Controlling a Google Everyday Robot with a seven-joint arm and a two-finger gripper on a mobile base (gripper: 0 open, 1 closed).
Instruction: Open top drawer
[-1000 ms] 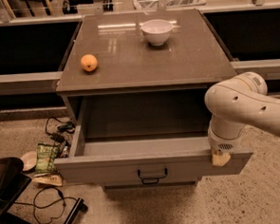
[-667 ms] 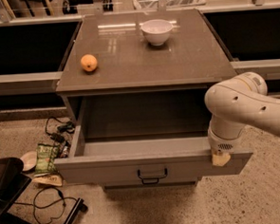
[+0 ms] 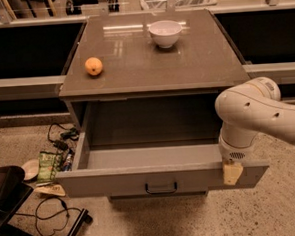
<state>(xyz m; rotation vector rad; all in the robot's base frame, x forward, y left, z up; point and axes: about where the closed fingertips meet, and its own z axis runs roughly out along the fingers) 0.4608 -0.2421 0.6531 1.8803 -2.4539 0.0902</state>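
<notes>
From where I stand, the top drawer (image 3: pixel 116 182) is pulled well out of the grey desk (image 3: pixel 149 70) toward the near side. Its tall front panel faces me and its plain grey inside shows below the desk's top. The small dark loop handle (image 3: pixel 161 188) sits at the middle of that panel, low down, with nothing touching it.

The robot's white arm (image 3: pixel 257 111) comes in from the right and bends down to the drawer's right end. The gripper (image 3: pixel 233 172) is at the right-hand corner of the front panel, where a tan tip hangs over the upper edge and lies against the panel's face. Whether it is spread, pressed together or pinching that edge I cannot tell from here. It is well apart from the handle.

On the desk's top an orange (image 3: pixel 94 66) rests near the left edge. A white bowl (image 3: pixel 165 33) stands upright toward the back, a little right of the middle, and the two are well apart.

On the speckled floor left of the drawer lie black cables (image 3: pixel 58 137) and a green packet (image 3: pixel 49 166), the packet just beside the drawer's left corner. A dark piece of equipment (image 3: pixel 4 191) sits at the far left
</notes>
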